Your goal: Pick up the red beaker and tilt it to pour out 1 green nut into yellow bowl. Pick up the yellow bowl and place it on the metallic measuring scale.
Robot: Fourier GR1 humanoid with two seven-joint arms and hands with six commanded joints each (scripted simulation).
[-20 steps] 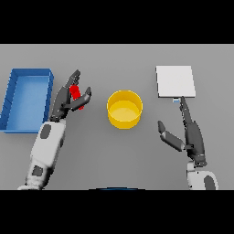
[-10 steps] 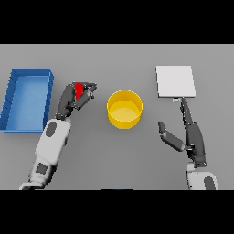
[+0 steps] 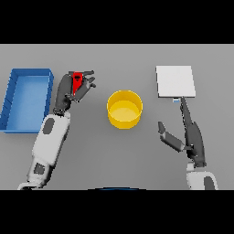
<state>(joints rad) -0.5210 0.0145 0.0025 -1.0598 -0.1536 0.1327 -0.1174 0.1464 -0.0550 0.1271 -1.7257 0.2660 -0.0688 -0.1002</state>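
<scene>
My left hand (image 3: 68, 91) is shut on the red beaker (image 3: 77, 82), which shows as a small red shape between the curled fingers, lifted to the left of the yellow bowl (image 3: 124, 109). The bowl stands at the table's middle, apart from the hand. At the back right lies the metallic measuring scale (image 3: 175, 82), a flat pale square. My right hand (image 3: 189, 135) is open at the right, its straight fingers pointing toward the scale's near edge. No green nut is visible.
A blue bin (image 3: 26, 98) sits at the far left, just beside my left arm. Bare grey table lies between the bowl and the scale.
My left hand has lifted the red beaker and carried it farther back. The right hand, bowl and scale have not moved.
</scene>
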